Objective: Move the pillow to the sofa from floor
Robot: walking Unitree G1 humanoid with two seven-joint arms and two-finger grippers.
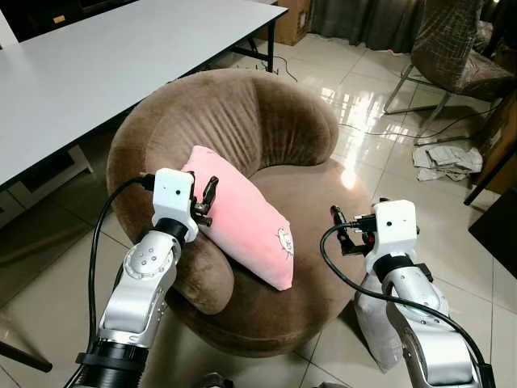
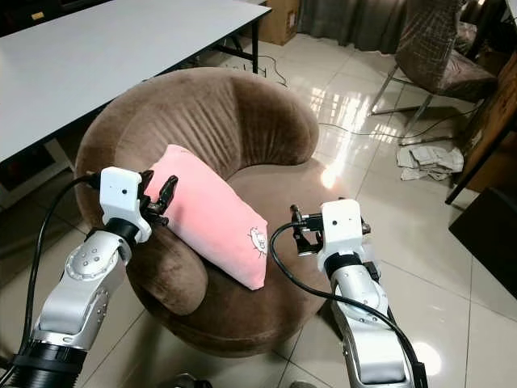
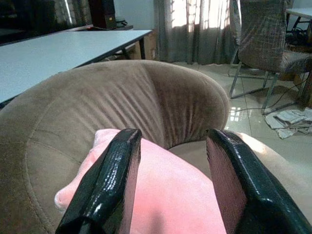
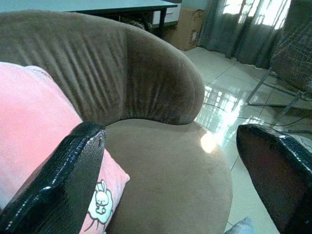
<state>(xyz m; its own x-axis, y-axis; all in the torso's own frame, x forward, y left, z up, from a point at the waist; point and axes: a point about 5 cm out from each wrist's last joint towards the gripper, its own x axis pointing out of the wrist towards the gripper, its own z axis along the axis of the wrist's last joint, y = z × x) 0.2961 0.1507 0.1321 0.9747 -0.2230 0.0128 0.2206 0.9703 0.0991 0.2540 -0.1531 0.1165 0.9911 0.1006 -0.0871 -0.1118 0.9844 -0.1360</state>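
A pink pillow point(image 1: 242, 214) with a small bunny print lies tilted on the round brown sofa chair point(image 1: 242, 121), leaning across its left armrest and seat. My left gripper point(image 1: 207, 199) is at the pillow's upper left end, open, its fingers point(image 3: 109, 187) straddling the pink fabric without closing on it. Over the seat's right edge, my right gripper point(image 1: 339, 230) is open and holds nothing; the pillow's bunny corner point(image 4: 100, 202) sits just off its one finger point(image 4: 58, 187).
A long white table point(image 1: 105, 65) stands at the left behind the sofa. A metal-legged chair point(image 1: 452, 56) with a checked cover and crumpled cloth point(image 1: 447, 159) on the glossy tile floor are at the right. A cardboard box point(image 1: 295, 20) sits at the back.
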